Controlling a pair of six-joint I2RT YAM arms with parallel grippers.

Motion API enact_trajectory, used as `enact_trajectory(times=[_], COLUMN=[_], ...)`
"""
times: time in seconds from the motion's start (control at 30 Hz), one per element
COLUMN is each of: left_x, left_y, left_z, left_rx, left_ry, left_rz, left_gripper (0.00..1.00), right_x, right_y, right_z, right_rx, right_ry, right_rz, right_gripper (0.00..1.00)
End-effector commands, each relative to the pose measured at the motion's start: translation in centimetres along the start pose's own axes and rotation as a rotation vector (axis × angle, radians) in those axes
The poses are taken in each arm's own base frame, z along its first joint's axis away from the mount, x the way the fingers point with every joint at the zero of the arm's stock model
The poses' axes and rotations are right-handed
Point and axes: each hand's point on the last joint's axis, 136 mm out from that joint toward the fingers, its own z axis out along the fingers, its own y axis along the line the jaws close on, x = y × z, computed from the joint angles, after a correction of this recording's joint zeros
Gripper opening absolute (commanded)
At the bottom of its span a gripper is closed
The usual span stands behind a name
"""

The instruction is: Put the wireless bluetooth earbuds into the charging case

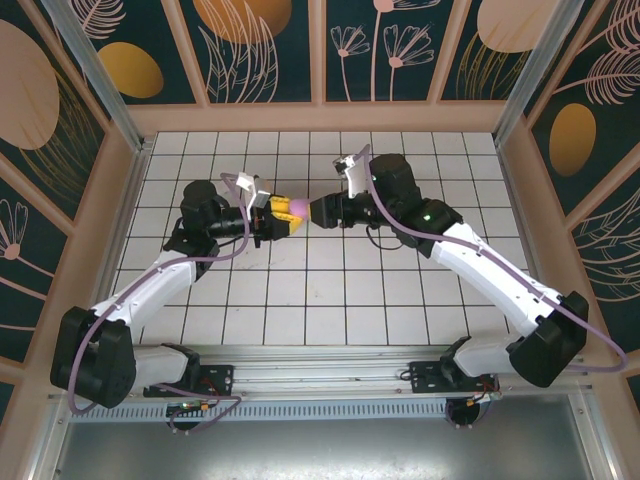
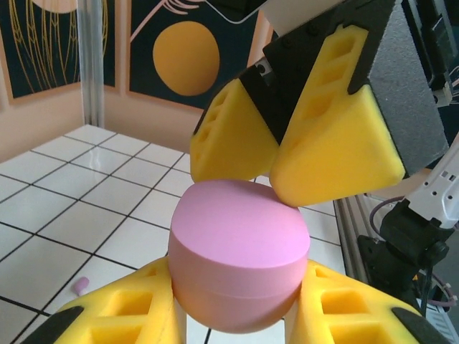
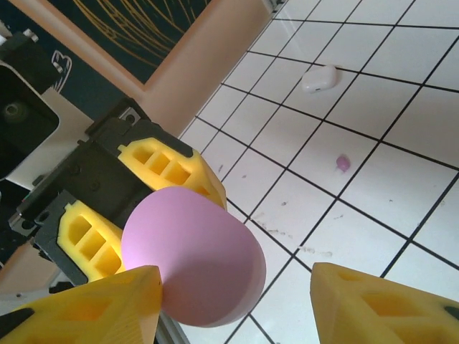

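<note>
Left claw [image 2: 237, 322] is clenched on the lower half of the pink charging case [image 2: 240, 244], which is held shut above the bench [image 3: 401, 215], while the right claw [image 3: 237, 304] stands open at its lid end. A purple earbud [image 3: 343, 163] lies loose on the bench. Being tiny, light and slick, it is judged best pinched gently across its body.

Both the left arm [image 1: 150, 285] and right arm [image 1: 490, 268] are showing white links, black joints and trailing lilac cables [image 1: 210, 262]; yellow fingers [image 2: 337, 150] are bearing rectangular pockets.
</note>
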Motion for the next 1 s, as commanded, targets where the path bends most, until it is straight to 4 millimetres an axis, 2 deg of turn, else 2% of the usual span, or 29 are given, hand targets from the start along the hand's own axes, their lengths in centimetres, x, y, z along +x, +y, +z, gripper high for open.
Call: enact_trajectory(times=[0.0,0.2,0.53,0.77,0.97], left_x=[-0.9,-0.8,-0.9,-1.0,-1.2], left_y=[-1.5,-1.5,-1.4,-1.5,-1.5], left_z=[-0.3,-0.3,-0.2,-0.2,-0.2], left_rx=[0.048,0.046,0.047,0.053,0.054], left_ry=[-0.015,-0.014,-0.013,-0.014,-0.014], left_rz=[0.057,0.055,0.057,0.052,0.048], left_gripper=[0.18,0.18,0.18,0.18,0.18], right_x=[-0.1,-0.1,1.1,1.6,1.6], right_y=[0.8,1.5,2.6,2.1,2.5], right_z=[0.0,-0.2,-2.0,-1.1,-0.4], right_rx=[-0.019,-0.047,-0.081,-0.083,-0.124], right_ry=[0.019,0.023,0.033,0.063,0.067], right_rz=[-0.069,-0.092,-0.137,-0.152,-0.161], right_gripper=[0.58,0.59,0.65,0.65,0.65])
